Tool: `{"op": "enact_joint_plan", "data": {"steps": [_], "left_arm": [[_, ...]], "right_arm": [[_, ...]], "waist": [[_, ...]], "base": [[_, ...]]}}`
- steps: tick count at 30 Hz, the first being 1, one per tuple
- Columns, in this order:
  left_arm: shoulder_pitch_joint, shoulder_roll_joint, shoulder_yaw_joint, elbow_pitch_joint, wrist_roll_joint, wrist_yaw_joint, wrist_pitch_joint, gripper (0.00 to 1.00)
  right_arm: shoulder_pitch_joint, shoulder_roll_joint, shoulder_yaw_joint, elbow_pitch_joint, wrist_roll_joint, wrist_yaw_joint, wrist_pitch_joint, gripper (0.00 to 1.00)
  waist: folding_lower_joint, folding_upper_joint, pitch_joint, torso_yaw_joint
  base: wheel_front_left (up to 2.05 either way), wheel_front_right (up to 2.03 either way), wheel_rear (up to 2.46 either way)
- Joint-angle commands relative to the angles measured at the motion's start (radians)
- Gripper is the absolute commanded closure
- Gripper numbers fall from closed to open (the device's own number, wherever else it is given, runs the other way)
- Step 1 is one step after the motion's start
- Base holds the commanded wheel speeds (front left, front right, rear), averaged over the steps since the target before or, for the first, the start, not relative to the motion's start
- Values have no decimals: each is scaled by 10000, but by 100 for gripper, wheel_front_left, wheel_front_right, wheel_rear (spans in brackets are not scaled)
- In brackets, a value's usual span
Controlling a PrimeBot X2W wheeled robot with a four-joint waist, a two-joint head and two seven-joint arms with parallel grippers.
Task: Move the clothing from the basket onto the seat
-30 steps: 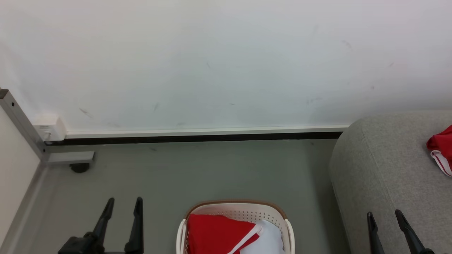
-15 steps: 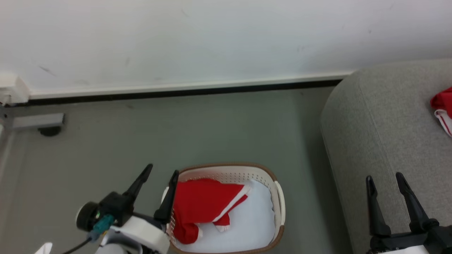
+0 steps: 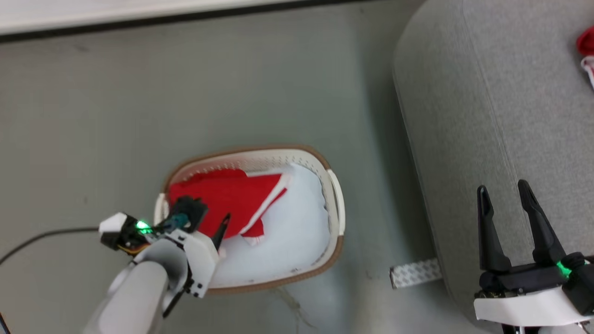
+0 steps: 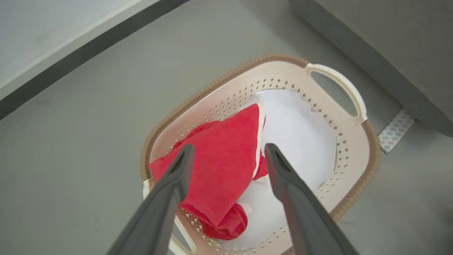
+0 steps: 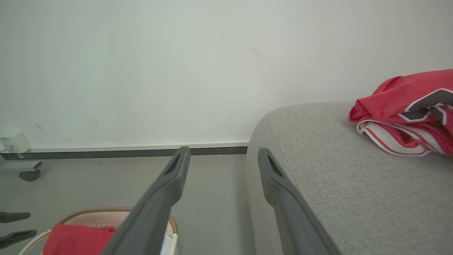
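A: Left wrist view: left gripper (image 4: 229,148) has its jaws wide with nothing in them, poised over the basket (image 4: 212,113). The red garment (image 4: 219,177) is bunched at the basket's left side, on the white liner (image 4: 300,141).
B: And the right gripper (image 3: 502,186)?
A: Also spread wide and empty, by the near-left edge of the seat (image 3: 464,116). That stands right of the basket. The other red garment (image 5: 400,95), the numbered one, already lies on it, far right.
B: So one piece left. Risks?
A: Main one: the fingers bite the liner along with the cloth, and the liner comes out too. Second: the left finger looks close to the basket's left wall. It could clip the rim or a perforation and drag the basket.
B: Shallow pinch?
A: Yes. If it catches just the white trim, I'd expect a slip on the way across.
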Motion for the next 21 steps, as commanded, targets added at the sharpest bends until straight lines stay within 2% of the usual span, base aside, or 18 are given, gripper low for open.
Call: {"op": "enact_joint_plan", "data": {"steps": [1,13,21], "left_arm": [[-491,243,-187,366,346,35,359,0],[-3103,1117,-1166,1817,1834,57,1532,0],[-4098,1479,-1510,2244,2055,41,1667,0]], "right_arm": [[-297,-8,62,-125,128,-22,7,0],[-1241,-4,484,-770,682,-22,7,0],[-1633,-4,777,-1094,1002,-23,9,0]], "waist": [[-3,0,983,-529],[-3,0,3557,-1030],[-3,0,4776,-1230]], "base": [[0,0,0],[0,0,0],[0,0,0]]}}
